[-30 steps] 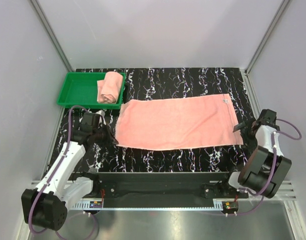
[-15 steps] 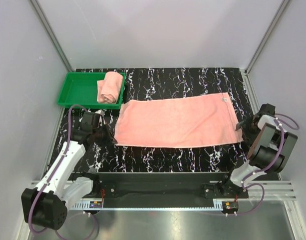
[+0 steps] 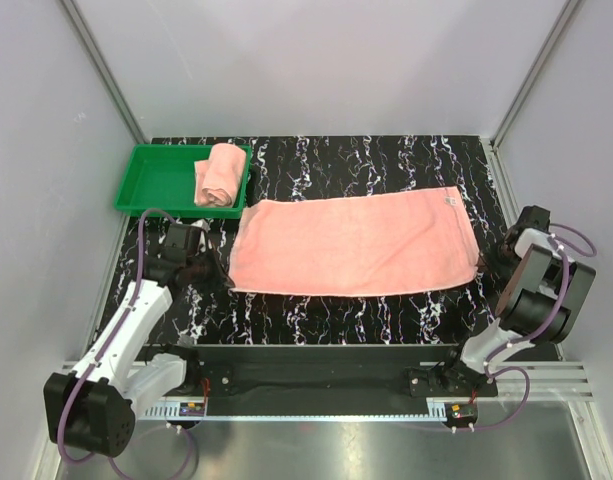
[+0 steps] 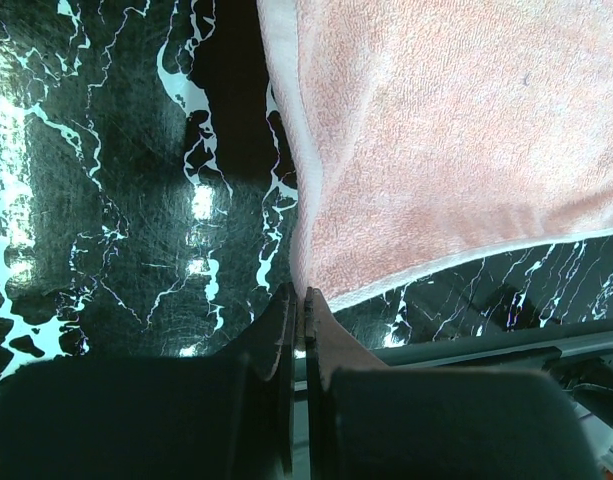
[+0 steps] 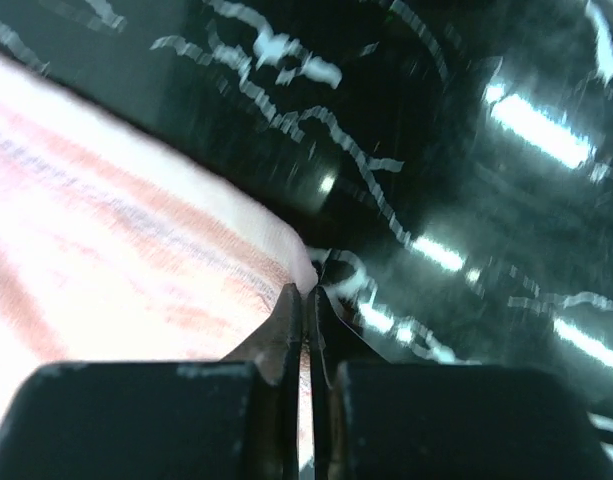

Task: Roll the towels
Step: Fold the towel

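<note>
Matt, nubbly terry cloth on the flat towel [image 3: 356,245] and the rolled towel [image 3: 221,175]. Glossy, smooth black marbled tabletop [image 3: 386,160], mirroring the lights. Smooth green plastic tray [image 3: 151,180]. Matt black plastic on the left tool [image 4: 302,300].

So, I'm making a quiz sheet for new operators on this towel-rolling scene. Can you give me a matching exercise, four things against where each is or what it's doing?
Things:
1. rolled towel
2. flat towel
3. left end effector
4. right end effector

States:
a. spread out on the table
b. shut on the flat towel's near right corner
c. lying in the green tray
d. shut on the flat towel's near left corner

Pairs: 1-c, 2-a, 3-d, 4-b
</note>
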Controlling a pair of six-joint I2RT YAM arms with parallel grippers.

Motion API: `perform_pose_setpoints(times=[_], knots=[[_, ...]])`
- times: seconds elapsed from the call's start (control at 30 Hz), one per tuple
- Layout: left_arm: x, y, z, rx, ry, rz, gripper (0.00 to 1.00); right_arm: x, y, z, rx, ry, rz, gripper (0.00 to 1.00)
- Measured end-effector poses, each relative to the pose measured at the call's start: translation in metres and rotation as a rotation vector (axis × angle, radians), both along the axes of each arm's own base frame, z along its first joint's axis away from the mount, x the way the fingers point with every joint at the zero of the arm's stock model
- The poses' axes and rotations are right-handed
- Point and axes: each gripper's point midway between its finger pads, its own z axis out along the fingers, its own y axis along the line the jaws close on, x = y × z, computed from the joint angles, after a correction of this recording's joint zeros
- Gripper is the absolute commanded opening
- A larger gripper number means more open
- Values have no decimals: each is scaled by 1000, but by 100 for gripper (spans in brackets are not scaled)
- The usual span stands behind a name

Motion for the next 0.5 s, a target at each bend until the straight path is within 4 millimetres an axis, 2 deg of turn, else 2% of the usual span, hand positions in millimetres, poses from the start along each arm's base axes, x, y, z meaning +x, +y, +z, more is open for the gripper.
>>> perform_pose_setpoints(times=[0.07, 0.13, 0.37, 0.5], knots=[[0, 0, 0, -1, -2, 0, 0, -1, 6, 9, 16, -16, 10, 0], [1, 0, 1, -2, -5, 0, 0, -1, 13, 27, 25, -57, 18, 0], [-5, -2, 21, -45, -77, 29, 0, -5, 23, 118, -39, -259, 23, 0], [-15, -4, 37, -96, -126, 47, 0, -19, 27, 135, -42, -286, -11, 0]])
